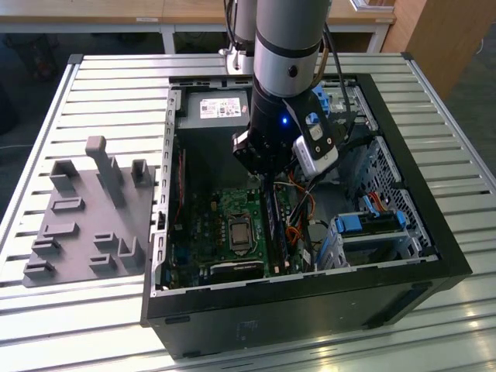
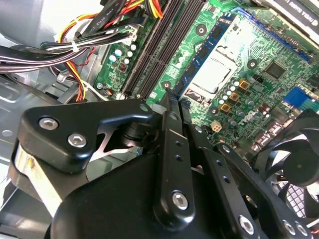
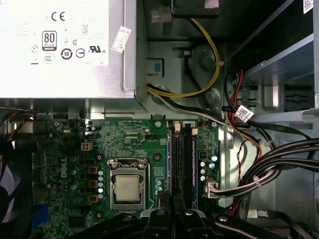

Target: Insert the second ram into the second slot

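Gripper at the second ram
Jaws clenched at its end; the ram stands on edge just beside the processor.

Table: silver metal top, slatted. Open black computer case lies on its side at centre. Flat grey holder plate with upright posts sits just beside it, toward the exterior view's left.

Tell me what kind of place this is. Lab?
Probably a robotics lab or test bench: an open PC case sits on a slatted metal table, a grey fixture plate lies beside it, and a robot arm hangs over the motherboard.
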Tool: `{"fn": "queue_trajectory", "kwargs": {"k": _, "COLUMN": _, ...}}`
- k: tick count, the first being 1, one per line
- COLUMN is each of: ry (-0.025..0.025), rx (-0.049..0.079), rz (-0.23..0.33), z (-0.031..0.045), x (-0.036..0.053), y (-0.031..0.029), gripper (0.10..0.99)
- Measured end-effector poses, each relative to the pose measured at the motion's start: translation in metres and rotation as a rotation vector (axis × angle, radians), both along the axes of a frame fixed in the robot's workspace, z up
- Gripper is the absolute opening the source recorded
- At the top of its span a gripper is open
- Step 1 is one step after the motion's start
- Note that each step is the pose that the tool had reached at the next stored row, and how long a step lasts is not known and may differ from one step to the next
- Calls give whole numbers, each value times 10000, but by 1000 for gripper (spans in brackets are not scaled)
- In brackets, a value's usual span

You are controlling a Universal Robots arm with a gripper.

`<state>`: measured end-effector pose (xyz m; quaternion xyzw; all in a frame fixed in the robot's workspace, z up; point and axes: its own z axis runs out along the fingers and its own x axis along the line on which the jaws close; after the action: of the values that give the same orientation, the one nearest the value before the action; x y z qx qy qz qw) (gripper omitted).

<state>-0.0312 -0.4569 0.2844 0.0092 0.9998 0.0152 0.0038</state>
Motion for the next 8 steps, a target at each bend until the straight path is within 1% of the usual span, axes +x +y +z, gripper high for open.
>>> {"fn": "queue_trajectory", "kwargs": {"k": 5, "ry": 6, "rx": 0, "rz": -1, "z": -3, "x": 0, "y": 0, "gripper": 137}}
{"fn": "queue_trajectory", "kwargs": {"k": 8, "ry": 29, "rx": 4, "rz": -1, "z": -14, "x": 1, "y": 0, "gripper": 137}}
